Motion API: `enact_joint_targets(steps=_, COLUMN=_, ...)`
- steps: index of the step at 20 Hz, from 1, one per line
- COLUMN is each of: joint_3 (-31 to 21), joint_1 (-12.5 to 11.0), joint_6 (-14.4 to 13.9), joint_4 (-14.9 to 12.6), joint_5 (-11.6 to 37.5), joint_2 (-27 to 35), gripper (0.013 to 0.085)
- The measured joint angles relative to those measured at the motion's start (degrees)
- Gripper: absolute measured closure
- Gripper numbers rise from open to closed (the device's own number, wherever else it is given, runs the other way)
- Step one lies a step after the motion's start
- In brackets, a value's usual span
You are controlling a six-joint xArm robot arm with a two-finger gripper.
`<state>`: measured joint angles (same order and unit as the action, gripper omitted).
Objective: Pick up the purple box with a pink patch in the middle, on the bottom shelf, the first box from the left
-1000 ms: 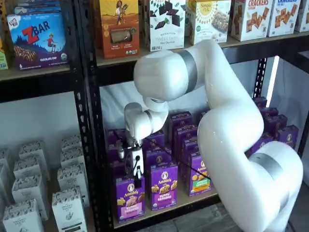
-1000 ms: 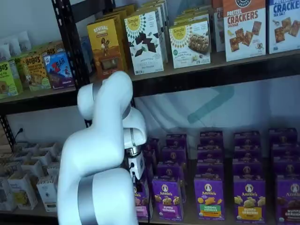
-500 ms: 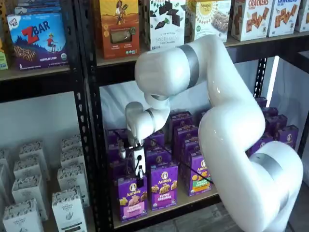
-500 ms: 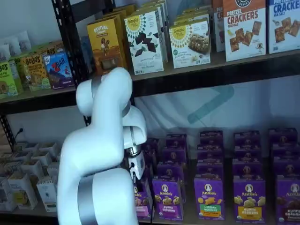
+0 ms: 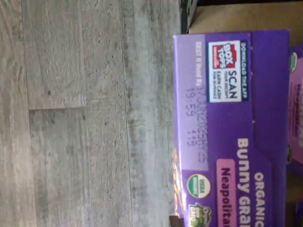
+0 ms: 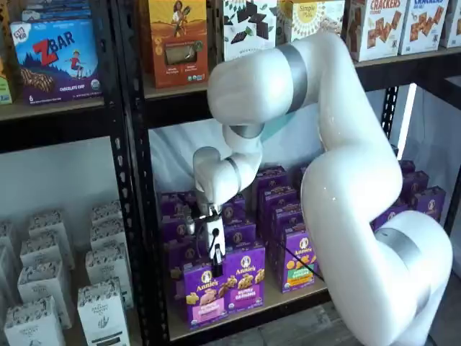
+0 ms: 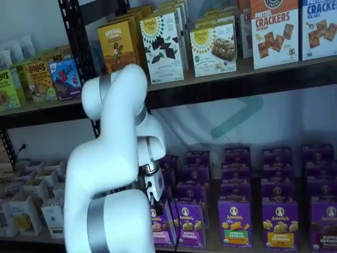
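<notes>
The purple box [image 6: 205,294] with the pink panel stands upright at the front left of the bottom shelf [image 6: 277,303], tilted slightly. It also shows in a shelf view [image 7: 160,227], partly behind the arm. My gripper [image 6: 215,258] comes down from above, and its black fingers are shut on the box's top edge. It also shows in a shelf view [image 7: 153,198]. The wrist view shows the box's purple top flap [image 5: 227,118] close up, with the grey plank floor [image 5: 85,118] beyond it. A black fingertip just shows at the bottom edge there.
Purple boxes of the same kind [image 6: 245,281] stand right beside the held one, with more rows behind [image 6: 270,194]. A black perforated upright [image 6: 140,216] is close on the left. White boxes [image 6: 43,288] fill the left bay. My big white arm [image 6: 346,202] hangs before the shelves.
The gripper and the pink-panel box have shifted together to the right and a little toward the shelf's front. The arm's elbow has risen.
</notes>
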<state>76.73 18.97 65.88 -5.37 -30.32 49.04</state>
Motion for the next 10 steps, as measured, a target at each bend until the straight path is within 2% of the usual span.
enact_joint_targets(steps=5, joint_3=-4.67, joint_1=-0.88, joint_6=-1.47, joint_4=-2.64, joint_5=0.06, joint_2=-3.85, gripper=0.065)
enact_joint_targets(steps=10, joint_3=-8.19, joint_1=-1.3, joint_6=-0.93, joint_4=-2.43, joint_5=-1.97, joint_2=-7.35, gripper=0.065)
